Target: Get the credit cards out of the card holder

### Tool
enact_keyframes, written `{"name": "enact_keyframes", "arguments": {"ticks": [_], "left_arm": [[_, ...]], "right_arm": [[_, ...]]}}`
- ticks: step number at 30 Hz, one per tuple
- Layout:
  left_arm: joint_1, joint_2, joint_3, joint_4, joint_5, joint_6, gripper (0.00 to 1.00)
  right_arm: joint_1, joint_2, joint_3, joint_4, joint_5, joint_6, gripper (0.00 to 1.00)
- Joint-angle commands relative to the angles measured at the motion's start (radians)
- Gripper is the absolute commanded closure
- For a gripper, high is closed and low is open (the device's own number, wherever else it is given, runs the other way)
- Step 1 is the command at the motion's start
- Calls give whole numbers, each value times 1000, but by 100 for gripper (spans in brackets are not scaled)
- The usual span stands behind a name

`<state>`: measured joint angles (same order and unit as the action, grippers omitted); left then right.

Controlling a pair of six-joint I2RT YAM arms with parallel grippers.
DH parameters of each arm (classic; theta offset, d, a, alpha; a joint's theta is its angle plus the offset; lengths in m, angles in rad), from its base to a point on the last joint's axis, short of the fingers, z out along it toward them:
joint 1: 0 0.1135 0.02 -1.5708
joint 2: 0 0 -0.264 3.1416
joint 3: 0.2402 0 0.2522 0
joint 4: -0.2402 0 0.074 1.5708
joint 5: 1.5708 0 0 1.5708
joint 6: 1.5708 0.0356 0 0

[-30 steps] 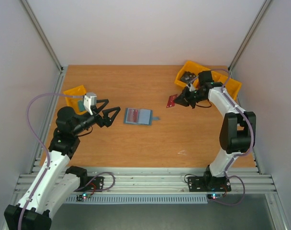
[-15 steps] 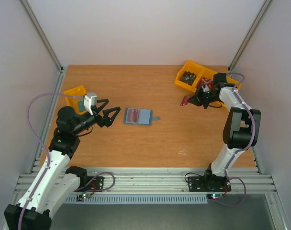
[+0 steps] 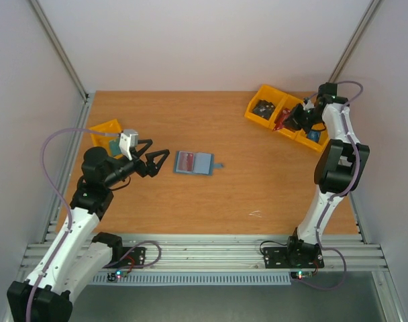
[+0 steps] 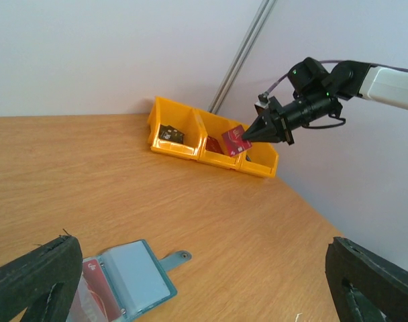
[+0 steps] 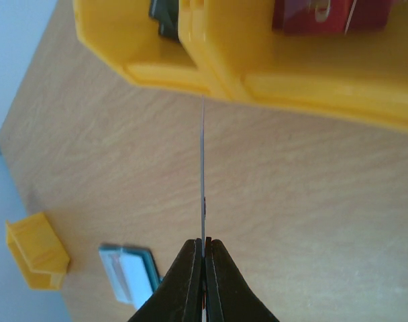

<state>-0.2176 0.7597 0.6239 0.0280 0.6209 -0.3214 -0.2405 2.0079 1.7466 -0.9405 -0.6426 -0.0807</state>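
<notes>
Near edge, left side: the left tool (image 3: 158,153) is hovering well above the table (image 3: 211,194), jaws standing wide apart, gripping nothing. It is pointing toward the table's middle.

Just beyond its fingertips, a little apart: the card holder (image 3: 194,162) is lying open and flat on the table, closure tab sticking out to the right. The left wrist view is showing it between the spread fingers (image 4: 36,282). A second red card (image 3: 185,161) is sitting in its left half; the right half is showing pale blue lining.

Behind the left arm, by the left edge: a single yellow bin (image 3: 103,127) is sitting, something teal inside.

Far right corner: the right tool (image 3: 289,122) is reaching out, angled downward, jaws pinched tight on a red card (image 3: 281,123). The card is hanging in the air at the front of the row of yellow bins (image 3: 258,119), about at the middle compartment; whether it is touching the rim, I cannot tell. Its own wrist camera is catching the card edge-on, as a thin line.

In the row: a dark object (image 3: 263,107) is lying in the left compartment, a red object (image 4: 213,144) in the middle one.
</notes>
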Motion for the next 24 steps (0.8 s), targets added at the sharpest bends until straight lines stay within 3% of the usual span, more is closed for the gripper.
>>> {"name": "enact_keyframes", "arguments": {"ticks": [1, 9, 17, 24], "left_arm": [[6, 10, 0, 2, -13, 38, 1], [8, 10, 5, -23, -24, 70, 1], [7, 16, 3, -60, -26, 78, 1], [9, 13, 14, -87, -29, 93, 1]], "right_arm": [[-12, 80, 171, -113, 75, -57, 99], [-20, 252, 477, -244, 215, -89, 99], [-19, 445, 737, -237, 206, -96, 99], [-19, 540, 813, -206, 237, -68, 99]]}}
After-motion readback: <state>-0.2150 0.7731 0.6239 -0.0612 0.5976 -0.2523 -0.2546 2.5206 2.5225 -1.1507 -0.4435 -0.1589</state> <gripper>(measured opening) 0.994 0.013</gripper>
